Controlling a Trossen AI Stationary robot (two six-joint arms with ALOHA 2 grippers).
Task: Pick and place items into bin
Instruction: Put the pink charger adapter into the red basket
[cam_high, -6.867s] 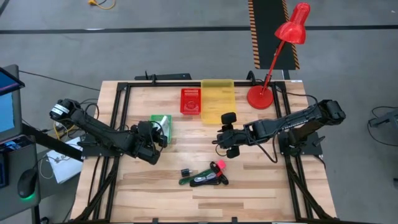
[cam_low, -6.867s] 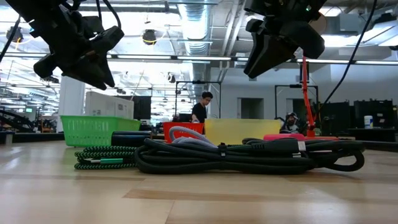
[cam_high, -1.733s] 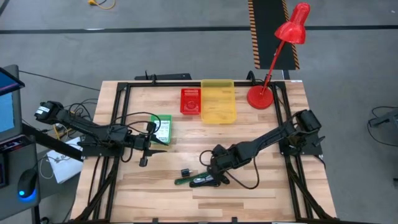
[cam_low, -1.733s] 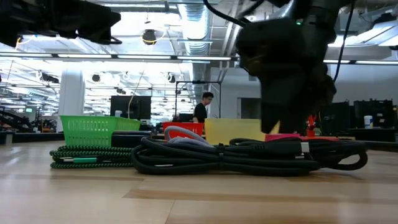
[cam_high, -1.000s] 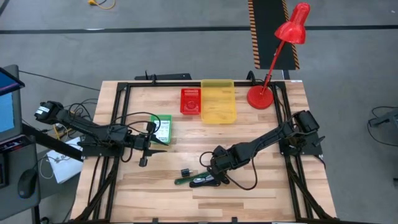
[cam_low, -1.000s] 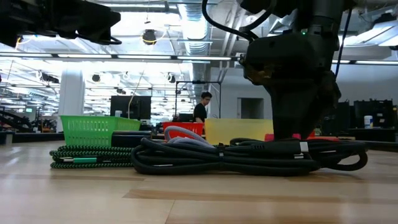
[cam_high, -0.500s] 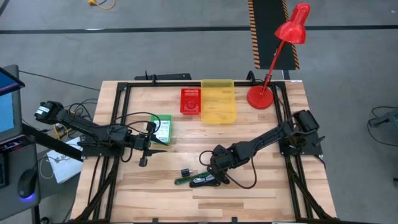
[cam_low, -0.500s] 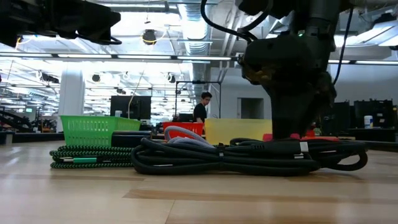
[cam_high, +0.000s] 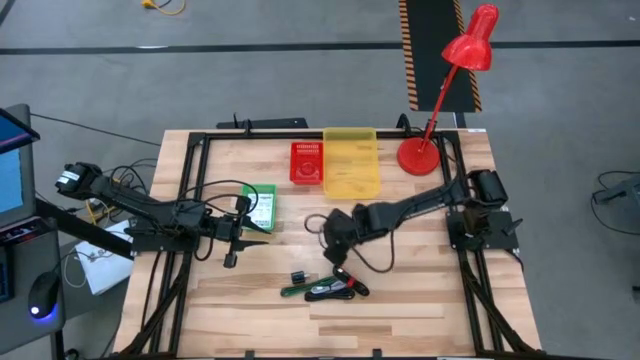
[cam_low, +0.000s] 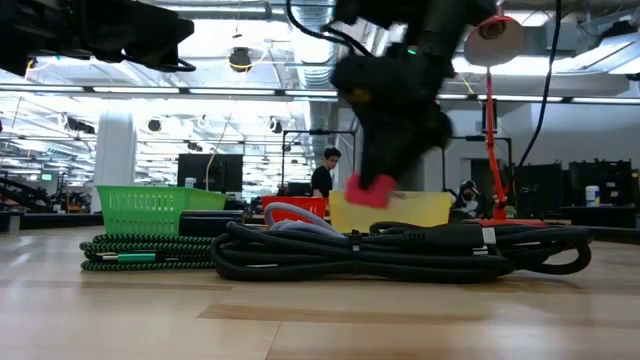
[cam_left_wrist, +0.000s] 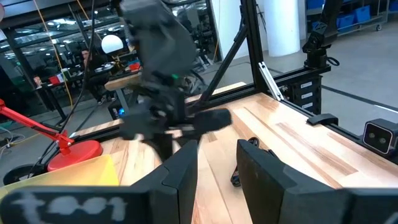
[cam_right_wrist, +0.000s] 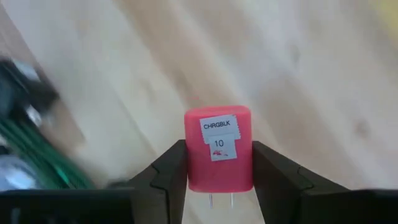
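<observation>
Right wrist view: right gripper (cam_right_wrist: 217, 171) clamps pink charger block (cam_right_wrist: 218, 148), seemingly above the table (cam_right_wrist: 298, 56).

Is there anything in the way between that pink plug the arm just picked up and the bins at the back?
Nothing visible. The right tool holds the pink charger block above bare wood, and the table between it and the red bin and yellow bin looks clear. The cable pile lies in front of it.
</observation>
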